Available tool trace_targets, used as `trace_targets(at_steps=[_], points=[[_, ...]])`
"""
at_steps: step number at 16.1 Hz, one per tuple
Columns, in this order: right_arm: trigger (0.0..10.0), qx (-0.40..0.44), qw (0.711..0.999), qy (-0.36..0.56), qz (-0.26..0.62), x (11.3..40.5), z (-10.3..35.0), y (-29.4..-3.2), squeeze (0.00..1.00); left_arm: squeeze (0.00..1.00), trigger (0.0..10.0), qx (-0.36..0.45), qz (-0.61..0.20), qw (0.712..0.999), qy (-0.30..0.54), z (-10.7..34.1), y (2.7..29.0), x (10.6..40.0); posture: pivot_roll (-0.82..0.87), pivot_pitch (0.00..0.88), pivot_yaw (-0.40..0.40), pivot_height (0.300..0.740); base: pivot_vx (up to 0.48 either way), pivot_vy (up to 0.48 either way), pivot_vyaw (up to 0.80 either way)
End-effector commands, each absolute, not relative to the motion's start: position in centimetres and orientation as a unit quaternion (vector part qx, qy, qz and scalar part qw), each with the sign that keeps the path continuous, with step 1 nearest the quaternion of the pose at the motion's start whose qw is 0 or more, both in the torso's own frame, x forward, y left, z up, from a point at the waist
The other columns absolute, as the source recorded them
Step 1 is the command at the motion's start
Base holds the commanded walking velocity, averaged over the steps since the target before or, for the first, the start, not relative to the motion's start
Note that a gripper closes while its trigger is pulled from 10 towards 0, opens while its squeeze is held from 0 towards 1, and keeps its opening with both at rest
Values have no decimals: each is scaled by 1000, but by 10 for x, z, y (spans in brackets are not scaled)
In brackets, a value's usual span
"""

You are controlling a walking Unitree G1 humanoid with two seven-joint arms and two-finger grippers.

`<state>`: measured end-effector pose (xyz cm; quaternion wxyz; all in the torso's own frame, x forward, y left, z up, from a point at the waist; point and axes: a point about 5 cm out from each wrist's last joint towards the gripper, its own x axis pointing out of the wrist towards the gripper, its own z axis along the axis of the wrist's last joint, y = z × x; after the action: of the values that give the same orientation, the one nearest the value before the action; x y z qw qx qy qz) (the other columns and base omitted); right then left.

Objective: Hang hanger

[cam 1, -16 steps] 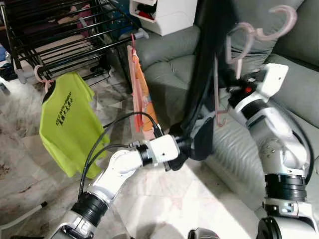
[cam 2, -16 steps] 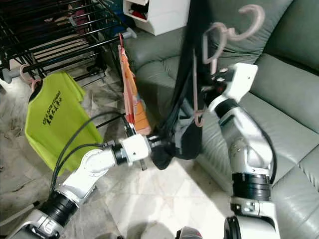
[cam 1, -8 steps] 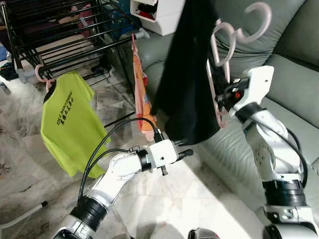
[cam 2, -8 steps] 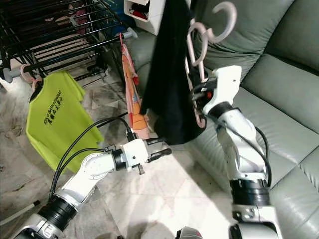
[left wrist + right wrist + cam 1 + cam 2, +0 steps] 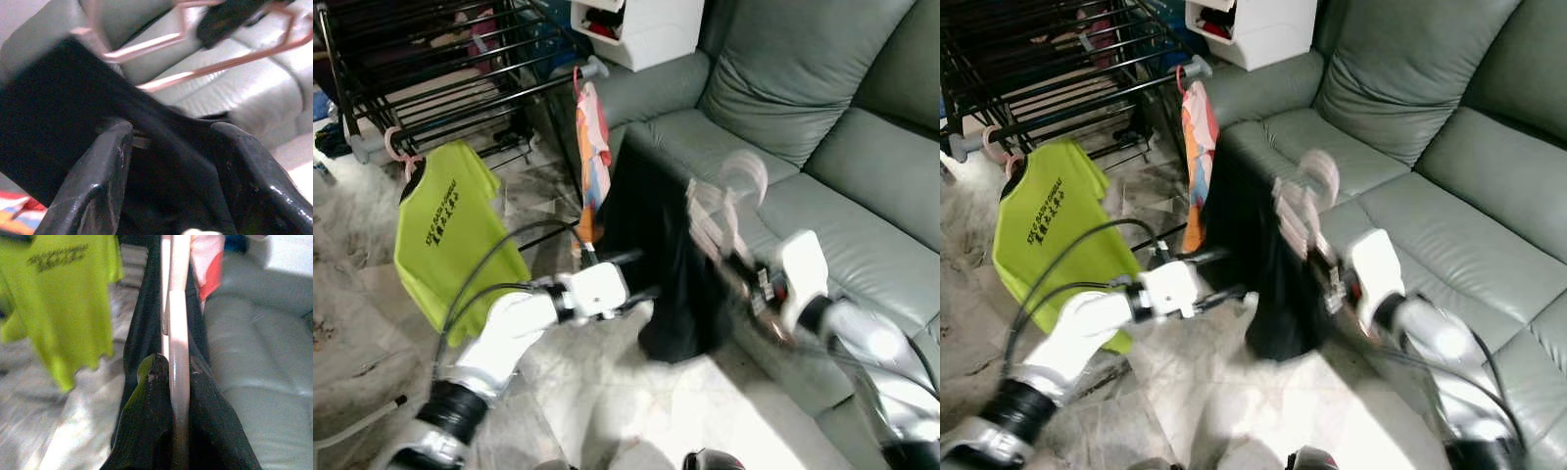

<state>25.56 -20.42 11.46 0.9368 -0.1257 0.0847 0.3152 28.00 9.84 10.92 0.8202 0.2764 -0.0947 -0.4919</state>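
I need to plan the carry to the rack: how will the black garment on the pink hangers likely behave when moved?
Probably floppy: the black garment hangs in loose folds from the pink hangers. Likely light, since the right gripper holds it by the thin hangers alone. It may swing.

Two pink hangers (image 5: 724, 211); one black garment (image 5: 661, 255); one green shirt (image 5: 450, 240)

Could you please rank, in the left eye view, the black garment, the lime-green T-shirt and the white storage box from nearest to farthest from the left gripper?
1. Black garment: right at the left gripper.
2. Lime-green T-shirt: on its left, hanging on the rack.
3. White storage box: far behind, beside the sofa.
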Motion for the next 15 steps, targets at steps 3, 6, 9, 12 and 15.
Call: trace_targets(at_steps=[3, 6, 9, 12, 15], points=[[10000, -150, 907, 66, 387, 242, 125, -196, 0, 1000, 10000, 325, -468, 816, -98, 114, 118, 293, -107, 0, 71, 740, 0, 0, 0], [10000, -154, 920, 40, 358, 249, 128, -194, 0, 1000, 10000, 292, -412, 860, -71, 113, 120, 307, -109, 0, 73, 740, 0, 0, 0], [10000, -150, 936, -9, 317, 261, 138, -183, 0, 1000, 10000, 194, -359, 912, -44, 106, 114, 312, -109, 0, 73, 740, 0, 0, 0], [10000, -145, 937, -22, 316, 263, 139, -172, 0, 573, 10000, 86, -306, 948, -4, 104, 112, 318, -108, 0, 65, 740, 0, 0, 0], [10000, -140, 934, -26, 328, 263, 137, -161, 0, 0, 10000, -13, -276, 961, 8, 111, 107, 325, -112, 0, 64, 740, 0, 0, 0]])
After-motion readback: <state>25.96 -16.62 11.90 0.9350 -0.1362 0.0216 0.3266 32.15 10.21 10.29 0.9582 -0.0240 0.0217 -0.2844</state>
